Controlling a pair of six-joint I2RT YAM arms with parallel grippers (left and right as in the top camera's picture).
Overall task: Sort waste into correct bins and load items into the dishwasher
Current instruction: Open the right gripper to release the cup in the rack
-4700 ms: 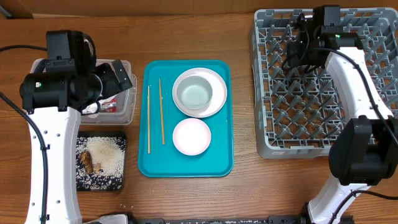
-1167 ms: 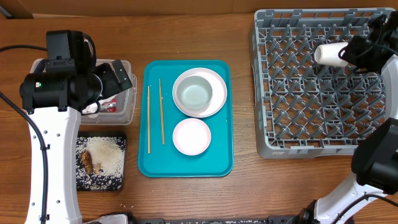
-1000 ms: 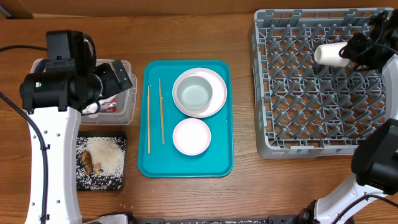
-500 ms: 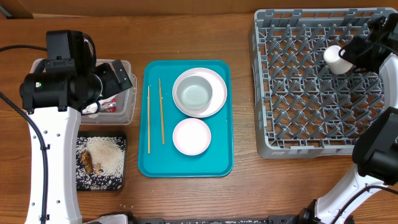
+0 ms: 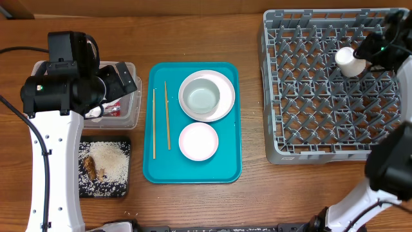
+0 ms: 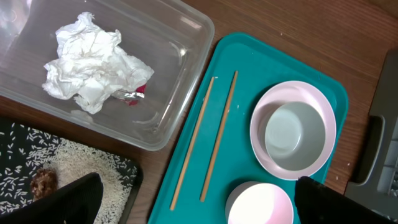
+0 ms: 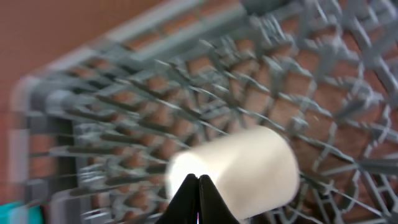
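Still on its side, the small white cup [image 5: 346, 61] now rests in the dish rack [image 5: 302, 122], far-right rows. Your right gripper [image 7: 198, 186] has fingers pressed together at its rim; hold unclear. Left gripper [image 6: 199, 196] is spread wide over the clear tub [image 6: 186, 25]. Set-down looks done.

Blurred. End effector [image 7: 199, 182] shut by white cup [image 7: 245, 167] in grey rack [image 7: 106, 124].
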